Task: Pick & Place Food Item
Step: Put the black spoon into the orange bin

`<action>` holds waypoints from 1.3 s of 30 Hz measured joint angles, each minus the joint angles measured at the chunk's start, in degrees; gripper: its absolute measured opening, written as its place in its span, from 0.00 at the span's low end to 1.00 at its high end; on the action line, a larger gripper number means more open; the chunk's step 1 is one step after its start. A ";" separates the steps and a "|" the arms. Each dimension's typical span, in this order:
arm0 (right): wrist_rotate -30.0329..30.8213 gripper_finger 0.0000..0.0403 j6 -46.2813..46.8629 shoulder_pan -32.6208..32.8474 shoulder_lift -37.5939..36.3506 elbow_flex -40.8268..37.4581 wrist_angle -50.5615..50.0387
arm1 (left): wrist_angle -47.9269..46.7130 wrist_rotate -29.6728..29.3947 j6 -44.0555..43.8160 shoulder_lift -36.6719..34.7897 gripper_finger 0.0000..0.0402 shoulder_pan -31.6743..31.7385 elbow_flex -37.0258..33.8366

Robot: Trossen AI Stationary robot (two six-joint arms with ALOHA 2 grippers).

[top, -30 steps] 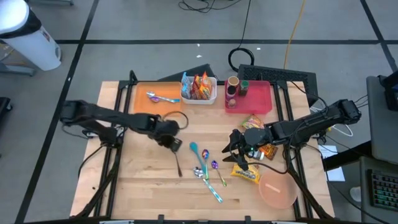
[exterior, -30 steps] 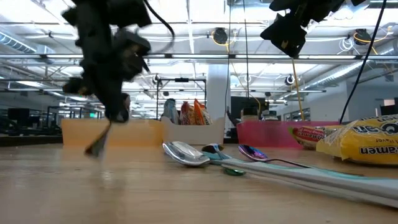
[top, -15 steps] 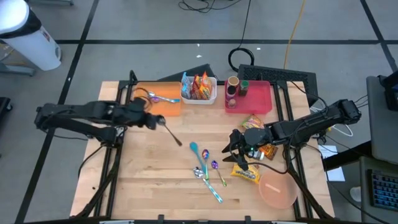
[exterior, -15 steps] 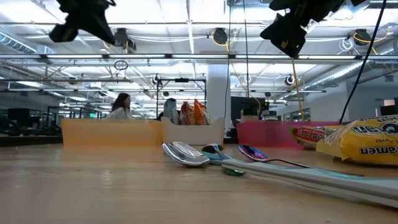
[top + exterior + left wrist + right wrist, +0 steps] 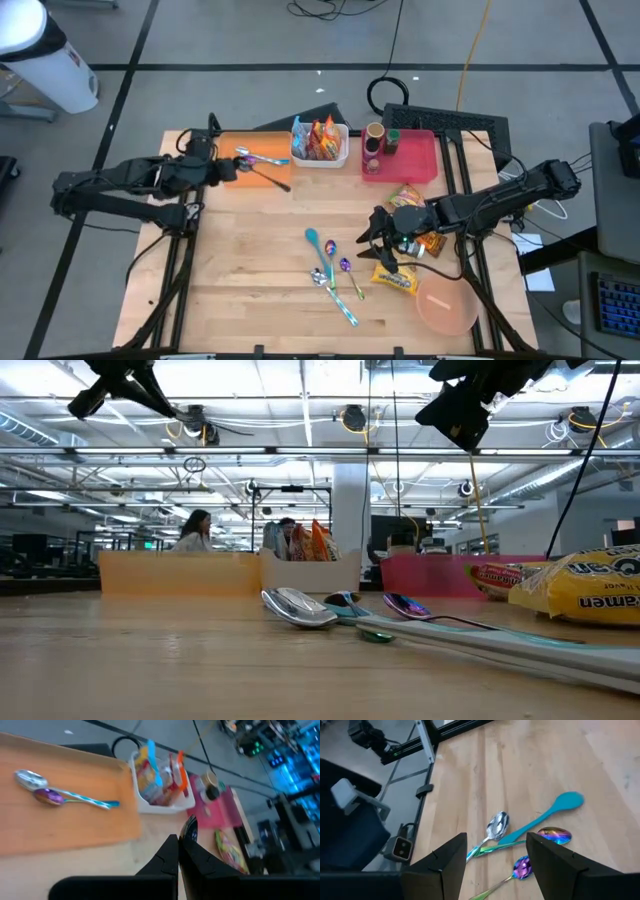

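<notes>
Carrying a dark spoon (image 5: 268,177) pinched in my closed left fingers (image 5: 232,168), I hold it over the orange tray (image 5: 225,147) where two spoons (image 5: 55,796) lie. My right fingers (image 5: 381,238) hover parted above the ramen packet (image 5: 396,282) on the wooden bench (image 5: 250,290).

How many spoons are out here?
7: two spoons lying in the orange tray, one dark spoon in the left claw by that tray, and mid-table a teal spoon, a silver spoon and two iridescent spoons. Overlapping handles could hide another.
</notes>
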 joint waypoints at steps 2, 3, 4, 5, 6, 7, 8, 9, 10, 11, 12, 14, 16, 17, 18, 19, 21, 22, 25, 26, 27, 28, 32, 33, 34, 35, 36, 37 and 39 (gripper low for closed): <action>1.89 0.49 -0.04 -0.10 0.00 0.00 0.33 | -0.03 -0.01 -0.18 0.06 0.01 1.93 0.00; 2.31 0.49 -0.05 -0.36 0.00 0.00 0.76 | -0.04 -0.03 -0.18 0.06 0.01 2.95 0.00; 2.23 0.49 -0.16 -0.70 0.00 0.00 1.49 | -0.05 -0.08 -0.12 0.06 0.01 4.01 0.00; 2.09 0.49 -0.38 -1.06 0.00 0.00 2.61 | -0.04 -0.10 0.04 0.03 0.01 5.17 0.00; 2.03 0.49 -0.56 -1.48 0.00 0.00 3.76 | -0.10 -0.09 0.06 0.06 0.01 6.34 0.00; 2.03 0.49 -0.71 -1.87 0.00 0.00 4.88 | -0.21 -0.10 0.24 0.06 0.01 7.59 0.00; 2.01 0.49 -0.84 -2.30 0.00 0.00 6.00 | -0.41 -0.09 0.80 0.06 0.01 8.80 0.00; 2.01 0.49 -0.88 -2.86 0.00 0.00 6.91 | -0.49 0.11 1.76 0.06 0.01 10.15 0.00; 2.01 0.49 -0.76 -3.48 0.00 0.00 7.72 | -0.51 0.71 2.47 0.04 0.01 11.49 0.00; 2.02 0.49 -0.51 -4.10 0.00 0.00 8.41 | -0.55 1.42 2.97 0.07 0.01 13.02 0.00; 2.01 0.49 -0.24 -4.74 0.00 0.00 8.85 | -0.70 1.97 3.39 0.49 0.01 14.59 0.00; 1.96 0.49 0.23 -5.99 0.00 0.00 9.39 | -0.93 3.49 4.32 1.33 0.01 17.75 0.00; 1.92 0.49 0.56 -7.09 0.00 0.00 9.52 | -1.46 5.34 5.36 2.53 0.01 21.04 0.00; 1.88 0.49 0.57 -7.63 0.00 0.00 9.50 | -1.81 6.25 5.86 3.29 0.01 22.60 0.01; 1.86 0.49 0.59 -8.06 0.00 0.00 9.50 | -1.96 7.12 6.49 4.07 0.01 24.17 0.00; 1.83 0.49 0.60 -8.43 0.00 0.00 9.50 | -1.96 7.82 7.11 4.88 0.01 25.66 0.00; 1.81 0.49 0.78 -9.06 0.00 0.00 9.50 | -1.81 8.96 8.70 6.59 0.01 28.41 0.00; 1.80 0.49 1.06 -9.31 0.00 0.00 9.50 | -1.73 9.54 9.48 7.41 0.01 29.71 0.00; 1.52 0.49 1.97 -9.91 0.00 0.00 9.48 | -1.72 10.63 11.54 9.95 0.01 33.41 0.00; 1.29 0.49 2.08 -10.13 0.00 0.00 9.49 | -1.69 11.01 12.06 10.71 0.01 34.58 0.00; 0.66 0.49 2.06 -10.40 0.00 0.00 9.48 | -1.64 11.60 12.69 11.54 0.01 35.77 0.00; 0.33 0.49 2.03 -10.67 0.00 0.00 9.48 | -1.45 12.31 13.33 12.38 0.01 36.97 0.00; 0.28 0.49 2.10 -11.75 0.00 0.00 9.48 | 1.09 16.46 16.83 15.80 0.01 41.17 -0.21; 0.28 0.49 2.10 -12.01 0.00 0.00 9.48 | 2.97 17.96 17.60 16.55 0.01 42.13 -0.53; 0.28 0.49 2.11 -12.27 0.00 0.00 9.46 | 4.81 19.40 18.27 17.26 0.01 42.97 -0.95; 0.28 0.49 2.12 -12.50 0.00 0.00 9.45 | 6.41 20.58 18.72 17.96 0.01 43.77 -1.33; 0.27 0.49 2.12 -12.74 0.00 0.00 9.47 | 7.96 21.41 19.06 18.62 0.01 44.44 -1.69; 0.27 0.49 2.13 -12.90 0.00 0.00 9.45 | 9.28 22.08 19.26 19.23 0.01 45.05 -1.94; 0.26 0.49 2.14 -13.21 0.00 0.00 9.43 | 10.55 23.00 19.44 20.52 0.01 46.18 -2.30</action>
